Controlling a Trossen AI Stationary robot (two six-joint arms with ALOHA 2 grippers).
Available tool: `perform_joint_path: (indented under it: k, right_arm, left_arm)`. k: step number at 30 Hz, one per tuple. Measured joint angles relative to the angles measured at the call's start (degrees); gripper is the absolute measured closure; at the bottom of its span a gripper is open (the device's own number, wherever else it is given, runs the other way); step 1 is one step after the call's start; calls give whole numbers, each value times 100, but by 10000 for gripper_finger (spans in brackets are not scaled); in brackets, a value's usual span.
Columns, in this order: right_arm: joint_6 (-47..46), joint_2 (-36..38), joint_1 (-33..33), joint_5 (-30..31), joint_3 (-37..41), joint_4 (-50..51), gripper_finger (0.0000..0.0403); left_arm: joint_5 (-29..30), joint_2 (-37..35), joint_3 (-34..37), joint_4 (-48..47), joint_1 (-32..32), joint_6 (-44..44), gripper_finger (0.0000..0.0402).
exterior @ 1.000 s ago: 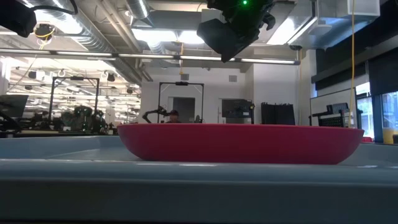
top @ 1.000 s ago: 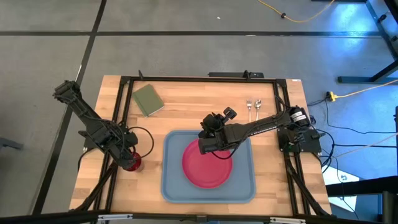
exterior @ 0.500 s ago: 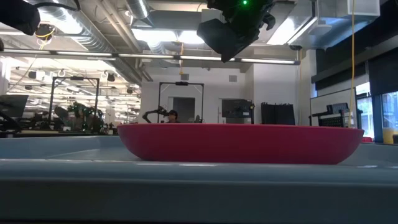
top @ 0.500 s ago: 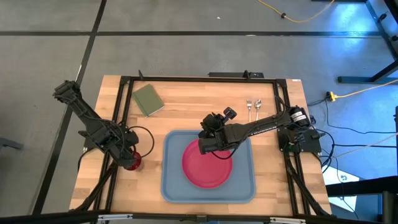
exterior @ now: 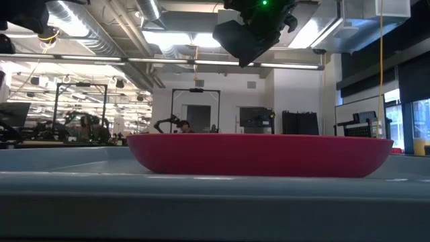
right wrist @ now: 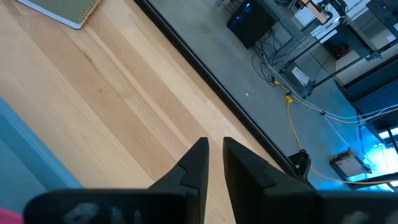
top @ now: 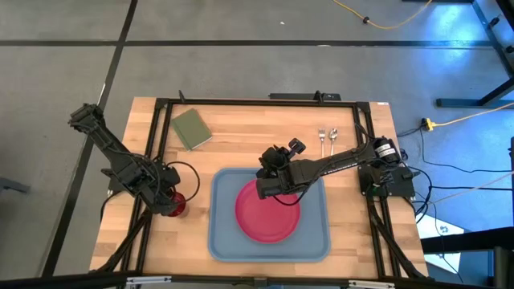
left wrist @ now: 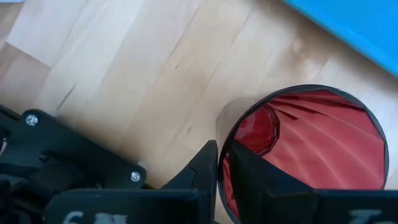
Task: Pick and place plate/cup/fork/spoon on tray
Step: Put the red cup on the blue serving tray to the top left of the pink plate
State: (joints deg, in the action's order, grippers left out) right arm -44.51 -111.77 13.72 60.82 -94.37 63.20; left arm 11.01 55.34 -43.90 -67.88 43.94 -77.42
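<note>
The small dark red cup (top: 176,205) is on the wooden table left of the light blue tray (top: 221,233), and my left gripper (top: 166,200) is shut on it; the left wrist view shows the cup (left wrist: 311,149) from above its mouth. The pink-red plate (top: 267,213) lies flat in the tray and fills the low view (exterior: 259,154). My right gripper (top: 267,187) hangs above the plate's far left rim, slightly open and empty (right wrist: 214,146). The fork (top: 322,136) and spoon (top: 333,136) lie side by side on the table at the far right. My left gripper pinches the cup's wall at the rim (left wrist: 219,163), on the side away from the tray. One finger (left wrist: 202,171) is outside the cup and one (left wrist: 255,177) is inside. The fingers come from above, slanting down. Whether the cup's base is clear of the table cannot be told.
A small green square pad (top: 191,128) lies at the table's far left. A black frame (top: 241,102) runs around the table. Bare wood shows between the pad, the tray and the cutlery.
My left gripper, shut on the cup, has moved a little toward the tray and the far edge, taking the cup with it.
</note>
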Motion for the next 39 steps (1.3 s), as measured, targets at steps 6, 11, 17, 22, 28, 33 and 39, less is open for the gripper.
perform_joint_path:
  k: [6,11,17,22,28,33,39]
  right_arm:
    - [0,0,1,0,0,0,349]
    - [0,0,2,-1,0,0,349]
    - [0,0,1,0,0,0,349]
    - [0,0,1,0,0,0,349]
    - [0,0,2,0,0,0,349]
    - [0,0,2,0,0,0,349]
    - [0,0,1,0,0,0,349]
  left_arm:
    - [-161,-1,0,12,0,1,369]
    - [-98,1,0,50,0,1,369]
    - [166,4,0,48,0,4,369]
    - [170,4,0,48,0,6,372]
    - [184,4,0,67,0,264,395]
    - [394,4,0,116,0,508,397]
    - [482,4,-17,198,-2,879,399]
